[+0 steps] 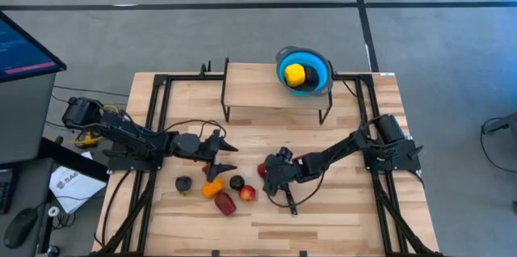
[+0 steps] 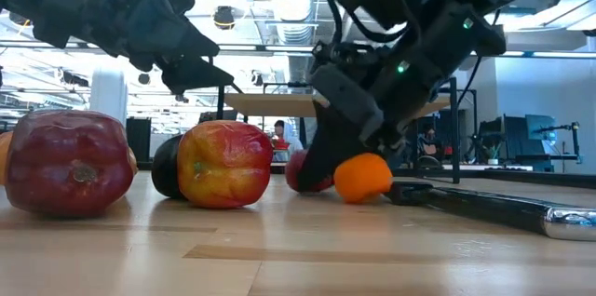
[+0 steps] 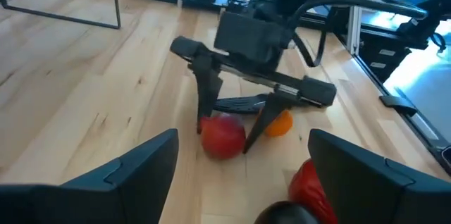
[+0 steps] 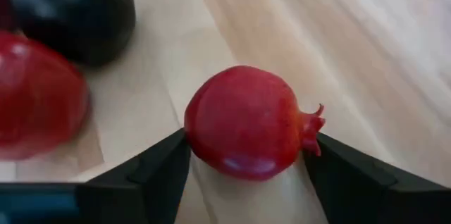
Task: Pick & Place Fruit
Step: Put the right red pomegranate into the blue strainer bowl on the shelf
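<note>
A red pomegranate toy [image 4: 246, 122] sits on the table between my right gripper's fingers [image 4: 246, 164], near the table's middle [image 1: 263, 170]. A small orange fruit [image 3: 280, 123] lies beside that gripper. Left of it lie a red-yellow apple [image 1: 246, 194], a red pepper [image 1: 225, 204], a dark plum [image 1: 236, 182], an orange-yellow piece [image 1: 212, 188] and a dark purple piece [image 1: 184, 183]. My left gripper [image 1: 220, 157] hovers open above these, touching nothing. A yellow fruit [image 1: 294, 74] rests in the blue bowl [image 1: 321, 63]. My right gripper pinches the red pomegranate by its two opposite sides, one finger [image 4: 158, 168] on the smooth flank [image 4: 194, 136] and the other [image 4: 352, 175] by the crown end [image 4: 310, 136]. The fingers slant down from above and from the table's right. The pomegranate's underside is on the table.
A black-handled knife [image 1: 287, 201] lies just near-side of the right gripper. A low wooden shelf on black legs [image 1: 271, 87] stands at the far side, the bowl at its right end. Black frame rails [image 1: 153, 111] run along both table sides. Bare wood lies toward the near edge.
</note>
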Robot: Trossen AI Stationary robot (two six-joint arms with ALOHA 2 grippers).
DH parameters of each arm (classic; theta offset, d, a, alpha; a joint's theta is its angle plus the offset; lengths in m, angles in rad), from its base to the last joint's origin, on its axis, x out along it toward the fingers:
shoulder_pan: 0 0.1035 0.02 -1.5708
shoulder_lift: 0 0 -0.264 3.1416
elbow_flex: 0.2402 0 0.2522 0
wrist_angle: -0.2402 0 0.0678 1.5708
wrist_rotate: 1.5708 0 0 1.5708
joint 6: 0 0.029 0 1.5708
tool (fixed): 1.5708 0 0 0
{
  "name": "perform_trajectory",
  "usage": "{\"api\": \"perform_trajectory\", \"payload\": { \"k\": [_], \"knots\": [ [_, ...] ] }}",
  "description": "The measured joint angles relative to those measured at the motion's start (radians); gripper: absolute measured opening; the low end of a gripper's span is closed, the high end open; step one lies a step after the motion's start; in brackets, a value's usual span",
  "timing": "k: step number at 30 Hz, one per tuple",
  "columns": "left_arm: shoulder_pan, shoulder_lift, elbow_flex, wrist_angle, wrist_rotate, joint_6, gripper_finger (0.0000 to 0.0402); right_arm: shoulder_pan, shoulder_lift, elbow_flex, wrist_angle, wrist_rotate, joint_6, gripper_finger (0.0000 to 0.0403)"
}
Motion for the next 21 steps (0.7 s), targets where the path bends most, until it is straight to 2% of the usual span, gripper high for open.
{"api": "perform_trajectory", "payload": {
  "k": [4,8,11,15,21],
  "knots": [
    [0.0,0.042,0.001,0.007,0.0,-0.074,0.0308,0.003,-0.001,0.0,0.035,0.043,-0.063,0.0207],
    [0.011,0.118,0.001,0.046,-0.019,-0.199,0.0308,0.002,-0.015,0.013,0.121,0.087,-0.182,0.018],
    [0.033,0.186,0.001,0.152,-0.013,-0.313,0.0308,0.006,-0.015,0.061,0.102,0.125,-0.294,0.0172],
    [0.055,0.275,0.0,0.309,0.059,-0.38,0.0312,0.009,-0.016,0.117,0.045,0.197,-0.397,0.0171],
    [0.066,0.367,0.01,0.483,0.078,-0.402,0.0321,0.006,-0.014,0.153,0.005,0.238,-0.464,0.0175]
  ]
}}
